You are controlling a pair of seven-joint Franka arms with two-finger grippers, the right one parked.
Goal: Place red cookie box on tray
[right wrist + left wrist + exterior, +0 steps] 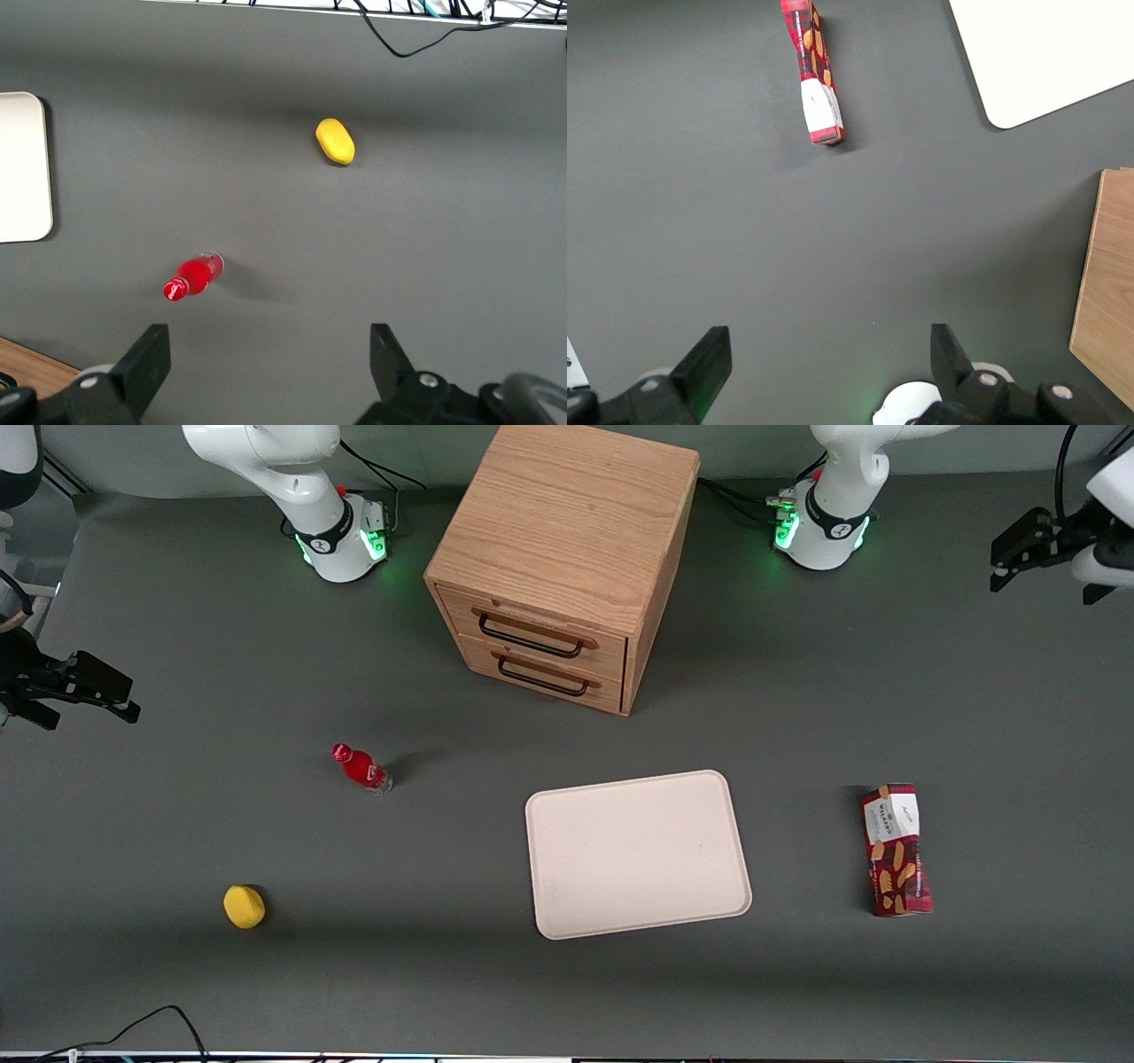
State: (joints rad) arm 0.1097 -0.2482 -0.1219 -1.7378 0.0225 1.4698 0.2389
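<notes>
Dark-red cookie box (pixel 897 849) lies flat on the grey bench (pixel 177 824), toward the working arm's end, its long axis running roughly toward the front camera. White label end points away from that camera; the tan cookie pictures sit on the nearer half. Box is well apart from the tray (pixel 636 854), with bare bench between them; not touching anything else.

Tray: cream-white, rounded corners, low rim, flat on the bench near the middle, nothing on it. It sits in front of the wooden two-drawer cabinet (pixel 562 558), nearer the front camera than the cabinet. Both drawers closed, dark handles facing the tray.

Left hand (pixel 1019 558) hangs raised over the working arm's end of the bench, farther from the front camera than the box and well apart from it. Fingers (pixel 704 365) spread wide, released, nothing between them. In the wrist view the box (pixel 816 75) and a corner of the tray (pixel 1036 53) lie below.

Toward the parked arm's end: small red bottle (pixel 361 767) on its side, and a yellow rounded object (pixel 244 906) nearer the front camera.
</notes>
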